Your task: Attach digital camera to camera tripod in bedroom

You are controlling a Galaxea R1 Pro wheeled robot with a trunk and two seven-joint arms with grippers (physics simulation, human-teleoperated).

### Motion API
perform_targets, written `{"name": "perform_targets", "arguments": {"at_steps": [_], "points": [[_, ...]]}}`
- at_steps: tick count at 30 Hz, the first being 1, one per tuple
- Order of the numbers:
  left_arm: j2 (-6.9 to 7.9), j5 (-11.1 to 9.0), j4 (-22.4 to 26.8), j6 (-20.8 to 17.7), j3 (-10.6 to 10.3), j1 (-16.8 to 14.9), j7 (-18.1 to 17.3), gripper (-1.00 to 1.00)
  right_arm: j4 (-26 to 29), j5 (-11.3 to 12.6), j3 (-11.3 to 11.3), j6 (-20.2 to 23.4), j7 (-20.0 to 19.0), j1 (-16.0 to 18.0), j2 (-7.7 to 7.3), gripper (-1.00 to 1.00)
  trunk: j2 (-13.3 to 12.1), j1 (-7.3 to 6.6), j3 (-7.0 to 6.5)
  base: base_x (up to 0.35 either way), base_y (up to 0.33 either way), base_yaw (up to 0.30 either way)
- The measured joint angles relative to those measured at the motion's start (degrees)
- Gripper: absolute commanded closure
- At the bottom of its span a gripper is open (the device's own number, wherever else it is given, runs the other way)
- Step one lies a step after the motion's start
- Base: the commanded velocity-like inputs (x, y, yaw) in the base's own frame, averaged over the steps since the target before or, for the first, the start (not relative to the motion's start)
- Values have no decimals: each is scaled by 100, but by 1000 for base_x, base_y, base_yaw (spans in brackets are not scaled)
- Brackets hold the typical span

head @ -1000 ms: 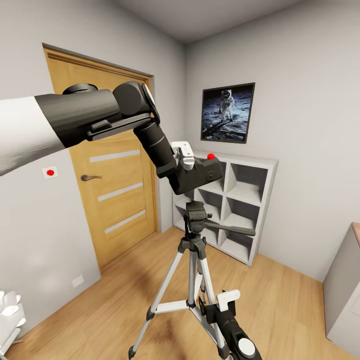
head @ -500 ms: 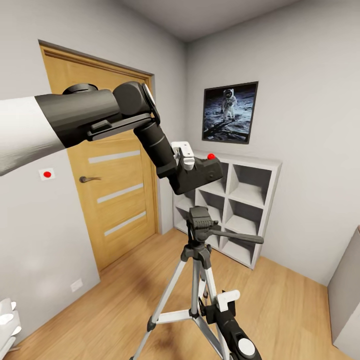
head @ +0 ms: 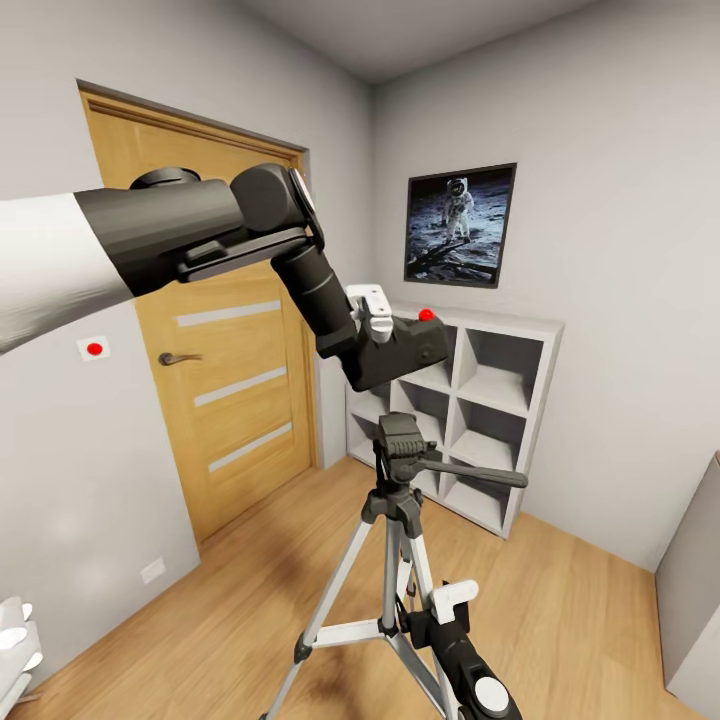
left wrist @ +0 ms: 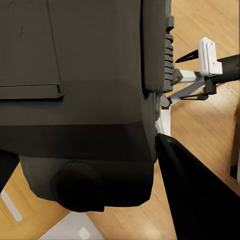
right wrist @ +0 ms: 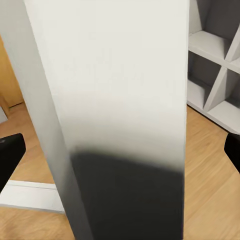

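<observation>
1. The digital camera (head: 398,347) is held up in the air by the left end effector (head: 375,330), directly above the black head of the camera tripod (head: 398,520), with a clear gap between the two. Its small red button (head: 426,315) faces upward.
2. The left end effector is clenched on the digital camera; in the left wrist view the dark camera body (left wrist: 75,95) sits right against the lens, with the tripod's silver legs and wood floor showing past its edge.
3. The camera tripod stands on the light wood plank floor (head: 560,620), legs spread, its long black pan handle (head: 480,472) pointing toward the white cube shelves (head: 480,410).
4. The right end effector (head: 445,625) hangs low beside the tripod's legs; whether it is released or clenched cannot be told. The right wrist view looks at a close silver-and-black tripod leg (right wrist: 115,125).
5. The oak door (head: 220,380) with frosted strips is in the wall to the left, and an astronaut picture (head: 458,226) hangs above the shelves.
</observation>
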State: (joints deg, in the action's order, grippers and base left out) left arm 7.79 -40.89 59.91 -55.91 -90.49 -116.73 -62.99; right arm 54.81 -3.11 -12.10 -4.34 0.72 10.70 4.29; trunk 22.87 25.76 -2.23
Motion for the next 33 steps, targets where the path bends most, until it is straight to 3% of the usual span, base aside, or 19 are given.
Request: {"name": "perform_targets", "arguments": {"at_steps": [4,9,13,18,33], "points": [[-138,-2,-3,0,0,1,-1,100,0,0,-1,0,0,0,0,-100,0,0,0,0,0,0],[-197,6,-11,4,-84,2,-1,100,0,0,-3,3,0,0,5,-100,0,0,0,0,0,0],[-201,3,-5,5,-110,1,-1,100,0,0,-2,1,0,0,3,-100,0,0,0,0,0,0],[-202,12,-9,8,-400,6,-1,100,0,0,-5,0,0,0,5,-100,0,0,0,0,0,0],[-202,3,-2,6,-432,5,-3,100,1,0,-5,2,0,0,5,-100,0,0,0,0,0,0]]}}
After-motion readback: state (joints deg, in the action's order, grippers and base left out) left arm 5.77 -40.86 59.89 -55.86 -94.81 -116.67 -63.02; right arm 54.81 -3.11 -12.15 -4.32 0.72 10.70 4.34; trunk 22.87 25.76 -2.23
